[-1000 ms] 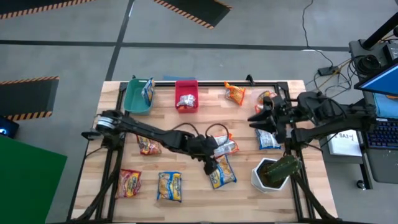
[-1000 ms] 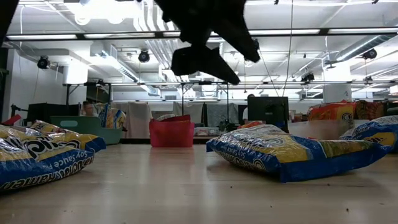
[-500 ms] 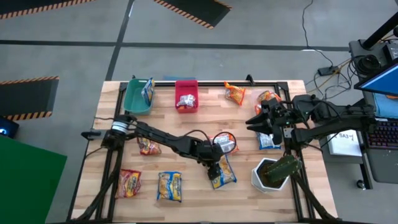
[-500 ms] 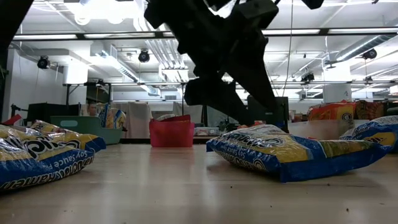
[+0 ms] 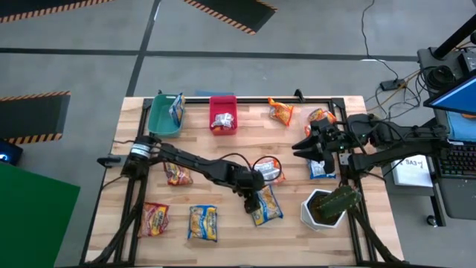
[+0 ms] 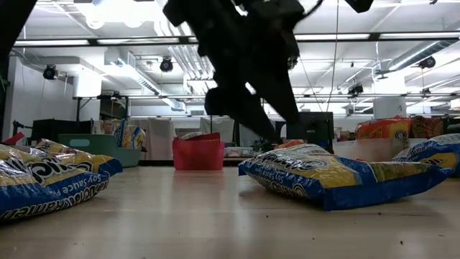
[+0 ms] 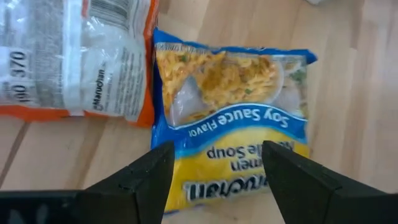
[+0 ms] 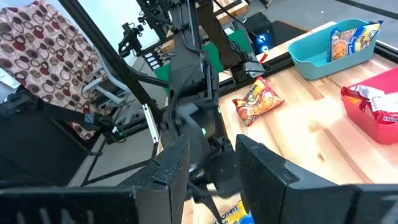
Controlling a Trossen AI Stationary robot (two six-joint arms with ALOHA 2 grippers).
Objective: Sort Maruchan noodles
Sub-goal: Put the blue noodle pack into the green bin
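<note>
Hovering over the middle of the surface (image 5: 238, 145), the left gripper (image 7: 214, 180) spreads its fingers wide above a yellow-and-blue Maruchan packet (image 7: 230, 118) reading "Soy Sauce Flavor", an orange packet (image 7: 74, 59) touching its edge. Up at the far side, the teal bin (image 5: 161, 117) holds one yellow-and-blue packet (image 5: 177, 109) leaning on its wall, and the pink bin (image 5: 222, 119) holds a silver packet (image 5: 222, 119). Loose packets (image 5: 202, 222) lie scattered elsewhere. Over on the right, the right gripper (image 5: 306, 144) waits with fingers parted beside the white pot (image 5: 320, 212).
</note>
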